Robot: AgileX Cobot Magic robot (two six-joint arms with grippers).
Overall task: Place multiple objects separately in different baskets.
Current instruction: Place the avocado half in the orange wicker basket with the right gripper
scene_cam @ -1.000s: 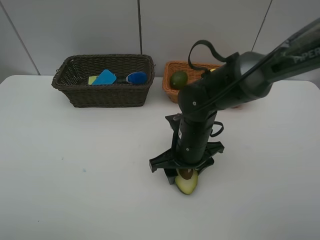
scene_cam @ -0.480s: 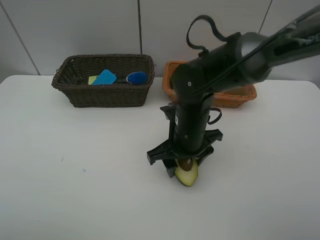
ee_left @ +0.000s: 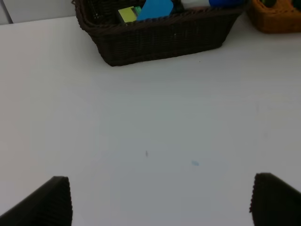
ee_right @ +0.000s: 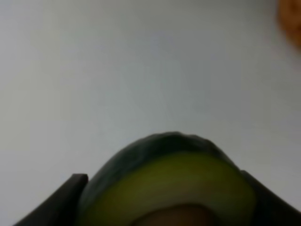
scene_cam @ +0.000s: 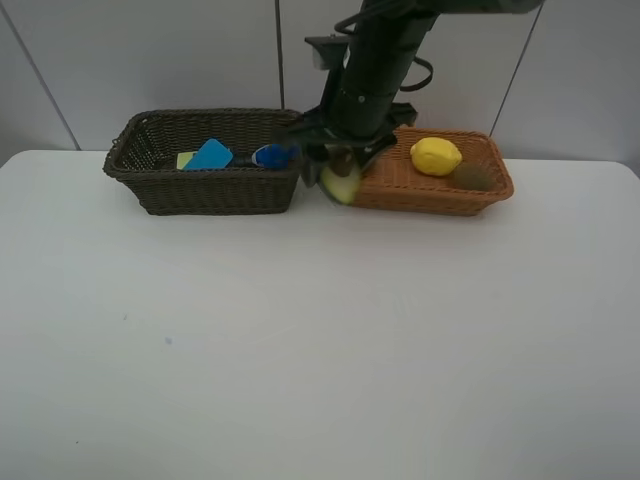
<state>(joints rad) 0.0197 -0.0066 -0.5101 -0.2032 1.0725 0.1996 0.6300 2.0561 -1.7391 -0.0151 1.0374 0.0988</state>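
Note:
My right gripper (scene_cam: 340,172) is shut on the halved avocado (scene_cam: 340,184) and holds it in the air at the near left corner of the orange-tan basket (scene_cam: 440,195). The avocado (ee_right: 169,188) fills the right wrist view between the dark fingers (ee_right: 70,188). A lemon (scene_cam: 436,156) lies in the orange-tan basket. The dark brown basket (scene_cam: 210,190) holds a blue-capped bottle (scene_cam: 272,155) and a blue item (scene_cam: 211,155). My left gripper (ee_left: 160,197) is open above bare table in front of the dark brown basket (ee_left: 160,40), out of the high view.
The white table (scene_cam: 300,350) spreads in front of both baskets. A grey panelled wall (scene_cam: 150,50) rises right behind them. The right arm (scene_cam: 385,50) reaches down from the top of the high view.
The right arm has lifted the halved avocado off the table and carried it back toward the baskets. The lemon is now uncovered. The left gripper has not moved.

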